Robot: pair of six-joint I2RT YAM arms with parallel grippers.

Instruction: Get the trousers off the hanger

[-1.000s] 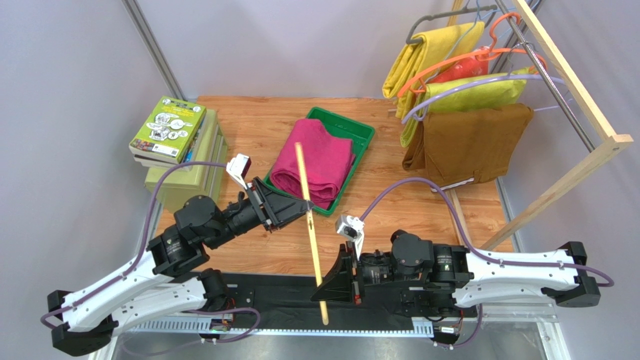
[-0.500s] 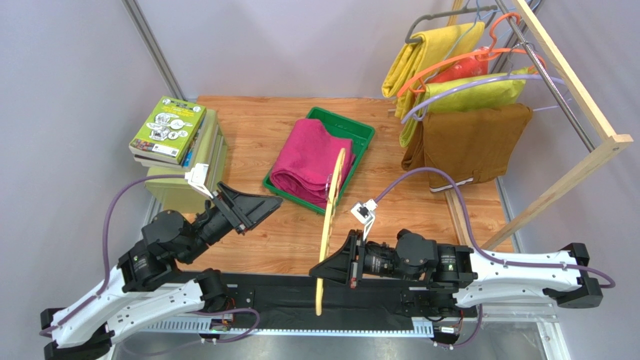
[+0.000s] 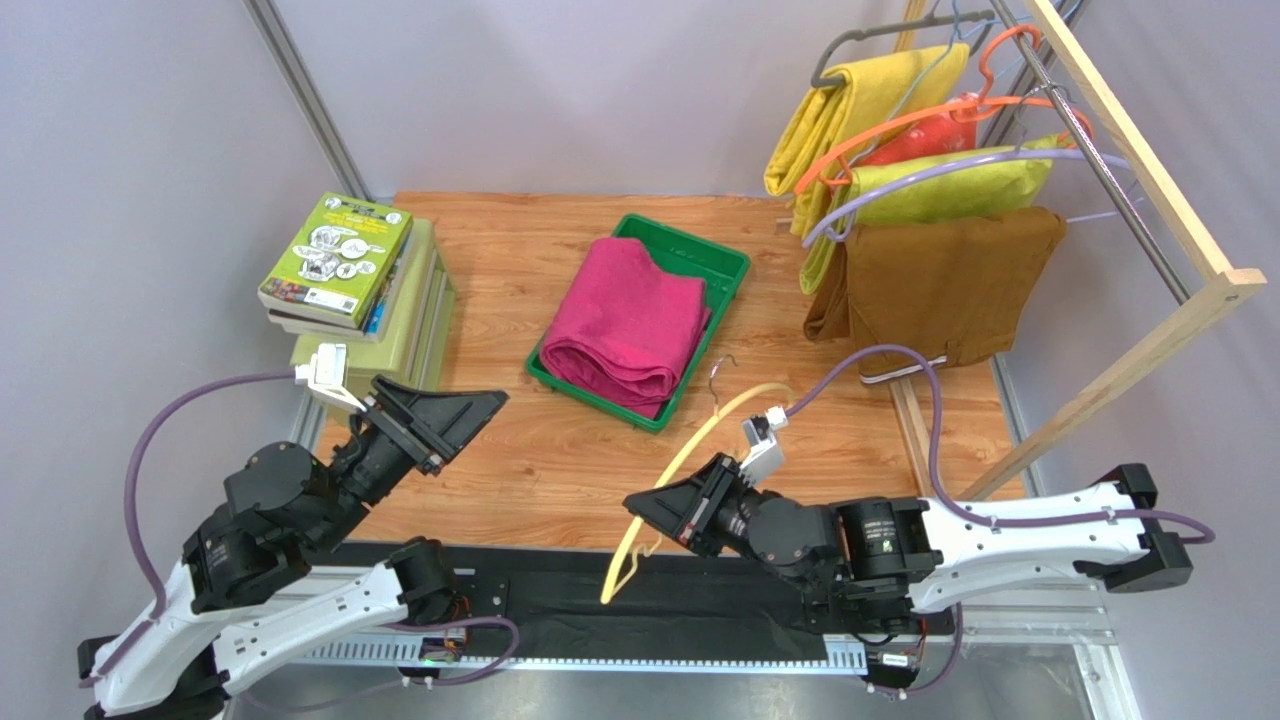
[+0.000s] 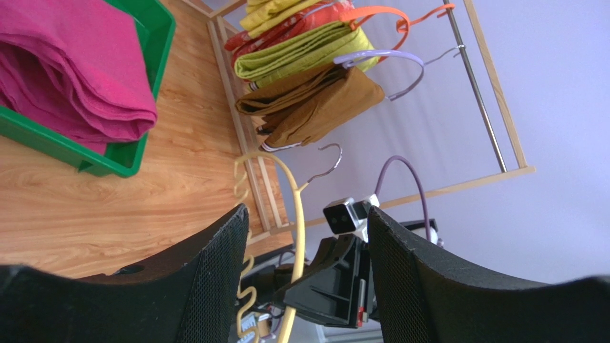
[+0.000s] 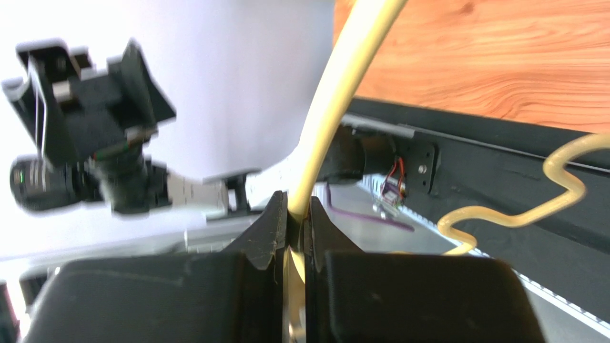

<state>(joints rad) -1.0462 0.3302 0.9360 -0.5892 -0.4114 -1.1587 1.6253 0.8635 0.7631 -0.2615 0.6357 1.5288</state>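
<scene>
— The surface?
— Grained wood. The soft magenta trousers lie folded in a green plastic tray at 12 o'clock.
— The hanger?
— Smooth cream plastic with a wavy bar, hook toward 1 o'clock, tail toward 7. The right gripper clamps it. The left gripper is spread apart.
</scene>
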